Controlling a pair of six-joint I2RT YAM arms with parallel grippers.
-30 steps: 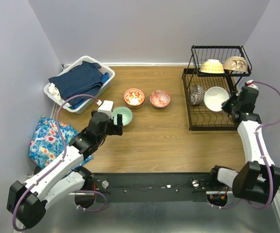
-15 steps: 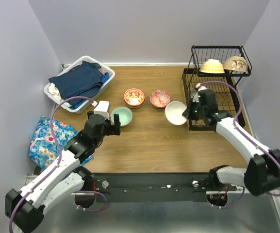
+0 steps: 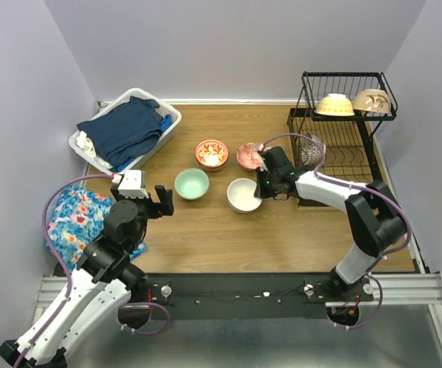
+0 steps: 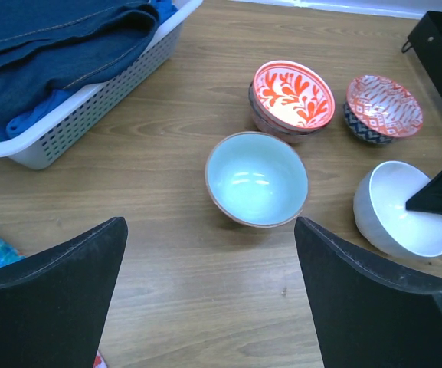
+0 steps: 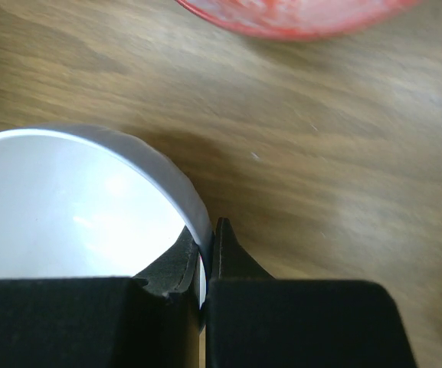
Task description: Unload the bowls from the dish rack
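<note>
The black wire dish rack (image 3: 342, 170) stands at the back right. A cream-yellow bowl (image 3: 335, 104) and a beige bowl (image 3: 371, 100) sit on its top tier, a dark patterned bowl (image 3: 310, 149) on the lower tier. A red-orange floral bowl (image 3: 211, 153), a red patterned bowl (image 3: 250, 156) and a mint green bowl (image 3: 191, 183) stand on the table. My right gripper (image 3: 260, 188) is shut on the rim of a white bowl (image 3: 243, 195), low at the wood and slightly tilted (image 4: 401, 208); the pinch shows in the right wrist view (image 5: 207, 249). My left gripper (image 3: 155, 201) is open and empty, short of the mint bowl (image 4: 257, 178).
A white laundry basket (image 3: 173, 123) with dark blue clothes stands at the back left. A blue floral cloth (image 3: 79, 218) lies at the table's left edge beside my left arm. Walls close in at the left, back and right.
My right arm has carried the white bowl from the rack's lower tier leftward and down to the table's middle. My left gripper has drawn back from the mint bowl up and to the left.
</note>
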